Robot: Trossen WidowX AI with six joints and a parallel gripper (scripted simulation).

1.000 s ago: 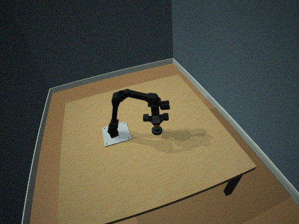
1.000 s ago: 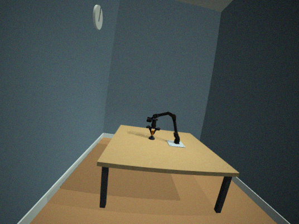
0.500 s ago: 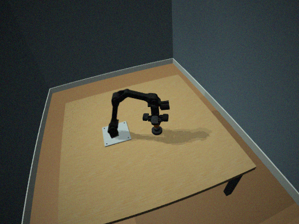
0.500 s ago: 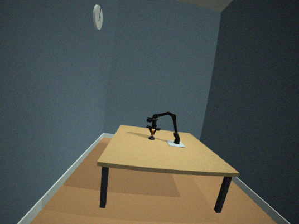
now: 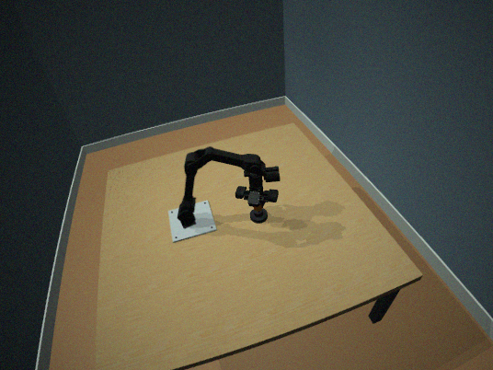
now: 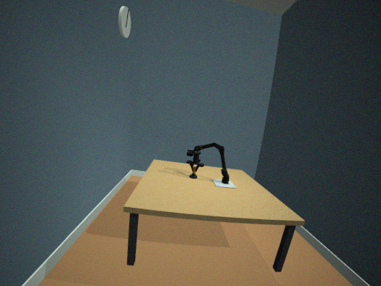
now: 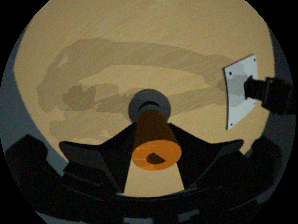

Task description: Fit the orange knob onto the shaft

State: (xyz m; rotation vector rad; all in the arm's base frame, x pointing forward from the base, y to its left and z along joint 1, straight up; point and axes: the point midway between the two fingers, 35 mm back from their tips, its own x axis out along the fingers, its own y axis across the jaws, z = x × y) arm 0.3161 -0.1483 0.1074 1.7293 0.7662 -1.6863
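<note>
The pincer (image 5: 258,207) (image 6: 194,169) (image 7: 152,125) is part-way open, squeezed on the orange knob (image 5: 258,208) (image 6: 194,168) (image 7: 156,154). The knob is held over the round pedestal (image 5: 258,215) (image 6: 193,176) (image 7: 149,105), inside the tabletop's (image 5: 207,281) (image 6: 213,200) (image 7: 165,30) edges, probably so its hole can be matched and pushed down.

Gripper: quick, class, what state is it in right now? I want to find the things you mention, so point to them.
Gripper (image 5: 258,205) (image 6: 195,169) (image 7: 152,125): closed on the orange knob (image 6: 194,168) (image 7: 156,131), holding it above the round pedestal's base (image 5: 258,218) (image 6: 193,176) (image 7: 135,104).
</note>
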